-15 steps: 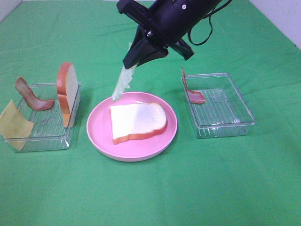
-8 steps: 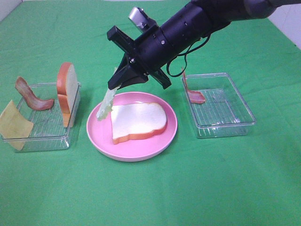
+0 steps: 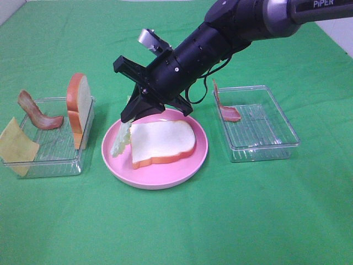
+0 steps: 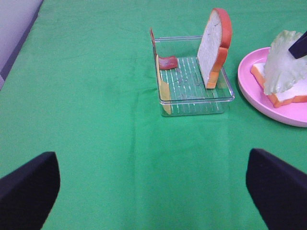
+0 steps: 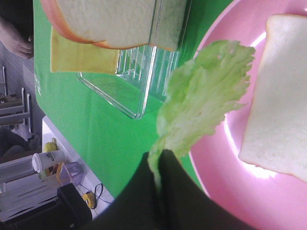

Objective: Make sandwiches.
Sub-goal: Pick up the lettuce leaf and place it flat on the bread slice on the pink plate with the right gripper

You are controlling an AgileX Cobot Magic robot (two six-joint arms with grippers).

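A green cloth-covered table (image 3: pixel 176 232) carries a round pink plate (image 3: pixel 165 179) near its middle. A white toy bread slice with orange-brown crust (image 3: pixel 162 141) lies flat on the plate; it looks like the base of the sandwich, with nothing on it yet.

The black right gripper (image 3: pixel 131 115) reaches across from the table's right side. Its jaws are pinched tight on the stem end of a pale green lettuce leaf (image 3: pixel 120 142). The leaf hangs down over the plate's rim on the side facing the table's left edge, just beside the bread and not yet on it. Gripping it by one end probably lets it drape flat across the slice.

Toward the left edge, a clear plastic rectangular tray (image 3: pixel 49 165) holds the spare parts: a second bread slice (image 3: pixel 80 107) upright against a wall, a reddish-brown bacon strip (image 3: pixel 38 113) and a thin yellow cheese square (image 3: pixel 16 146). Propped this way, they offer edges to grasp.

Toward the right edge, another clear tray (image 3: pixel 265 152) holds one more bacon strip (image 3: pixel 226 110).

The left gripper (image 4: pixel 151 163) hangs spread wide and empty.
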